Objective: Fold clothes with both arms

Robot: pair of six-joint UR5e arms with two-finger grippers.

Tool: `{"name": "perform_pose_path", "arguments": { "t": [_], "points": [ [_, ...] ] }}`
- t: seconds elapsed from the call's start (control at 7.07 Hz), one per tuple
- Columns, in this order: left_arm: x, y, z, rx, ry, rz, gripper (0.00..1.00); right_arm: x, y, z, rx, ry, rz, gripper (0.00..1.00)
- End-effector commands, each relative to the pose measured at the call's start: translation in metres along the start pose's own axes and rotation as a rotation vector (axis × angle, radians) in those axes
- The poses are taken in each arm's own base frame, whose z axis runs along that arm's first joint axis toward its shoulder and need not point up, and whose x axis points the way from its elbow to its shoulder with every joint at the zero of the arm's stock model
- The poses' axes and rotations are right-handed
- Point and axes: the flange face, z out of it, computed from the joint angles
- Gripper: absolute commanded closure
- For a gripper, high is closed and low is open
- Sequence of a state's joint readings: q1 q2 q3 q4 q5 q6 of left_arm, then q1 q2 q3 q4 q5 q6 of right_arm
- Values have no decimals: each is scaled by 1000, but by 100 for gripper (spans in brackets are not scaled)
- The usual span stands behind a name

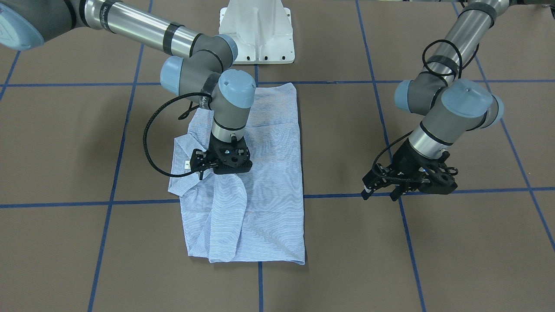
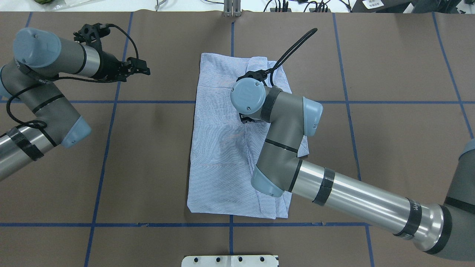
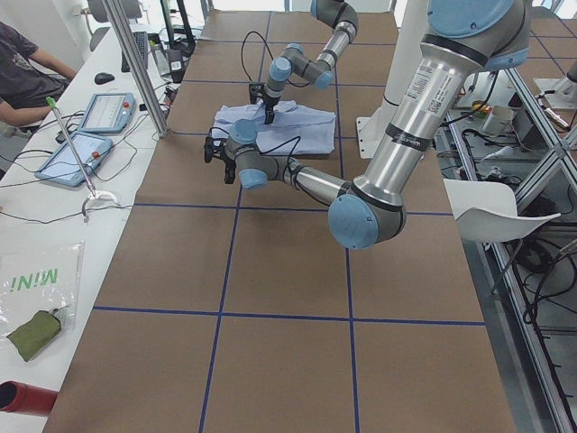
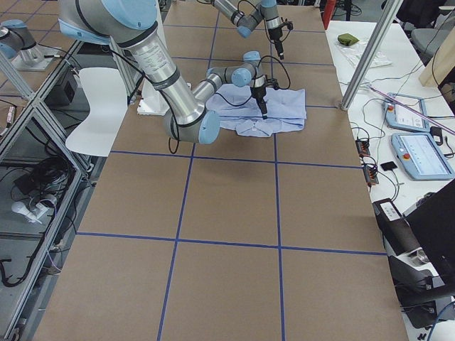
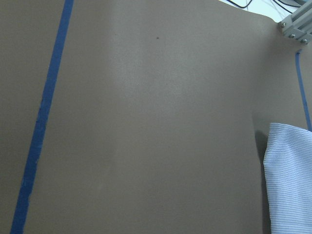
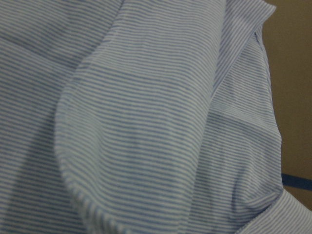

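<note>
Right end effector [image 1: 225,162] down on striped shirt [image 1: 269,190] beside collar. Fingers hidden, can't tell grip or whether fold is pinched. Left end effector [image 1: 380,194] released, empty, hovering well apart so cloth stays reachable. Shirt mid-surface [image 1: 455,251], long rectangle, all edges free, open room both sides.

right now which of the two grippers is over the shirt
The right gripper: it points straight down over the shirt, near its collar. The left gripper hangs off to the side, above bare table.
</note>
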State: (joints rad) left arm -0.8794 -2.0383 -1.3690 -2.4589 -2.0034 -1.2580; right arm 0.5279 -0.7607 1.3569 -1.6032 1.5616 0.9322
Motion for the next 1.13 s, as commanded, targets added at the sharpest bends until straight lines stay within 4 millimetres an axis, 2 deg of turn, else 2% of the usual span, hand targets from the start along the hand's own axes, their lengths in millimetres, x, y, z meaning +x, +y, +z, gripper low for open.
{"name": "perform_pose_path", "arguments": {
  "t": [0.0,0.28,0.42,0.71,0.85,0.99],
  "points": [
    [10,1,1,-1,11,4,0,47,8,5,5,3,-24,0],
    [20,-1,1,1,18,9,0,111,22,4,-8,-11,-59,0],
    [24,-2,0,3,25,10,0,129,35,13,-20,-2,-62,0],
    [31,-3,-2,6,33,-9,0,167,38,26,-33,28,-96,0],
    [33,-3,-2,5,32,-12,0,176,35,22,-34,22,-95,0],
    [34,-3,-3,4,35,-13,0,173,34,12,-31,-8,-93,0]
  ]
}}
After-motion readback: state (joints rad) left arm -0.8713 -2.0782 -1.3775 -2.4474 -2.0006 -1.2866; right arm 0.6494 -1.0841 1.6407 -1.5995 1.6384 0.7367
